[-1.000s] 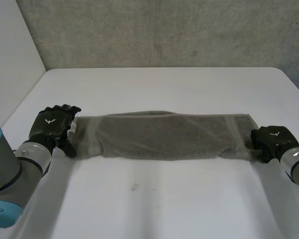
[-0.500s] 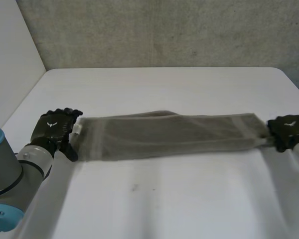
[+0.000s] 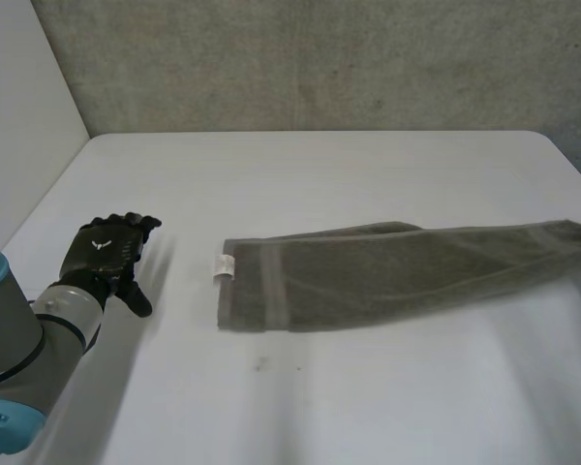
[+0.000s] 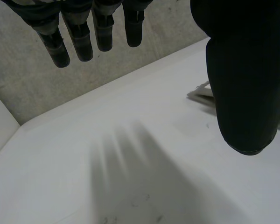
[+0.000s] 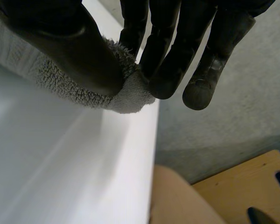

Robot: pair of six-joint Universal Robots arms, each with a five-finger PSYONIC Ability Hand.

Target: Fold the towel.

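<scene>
**Towel (image 3: 368,276) lying stretched along the counter (image 3: 320,184)**

The right robot hand (image 5: 70,42) is pinching its end between thumb and fingers at the counter's right edge. The left robot hand (image 3: 102,254) is hovering well apart, fingers hanging straight and loose

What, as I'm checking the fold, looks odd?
The towel lies slanted, stretched toward the table's right edge, where the right hand pinches one end. The left hand hovers open, apart from the labelled end, holding nothing.
</scene>
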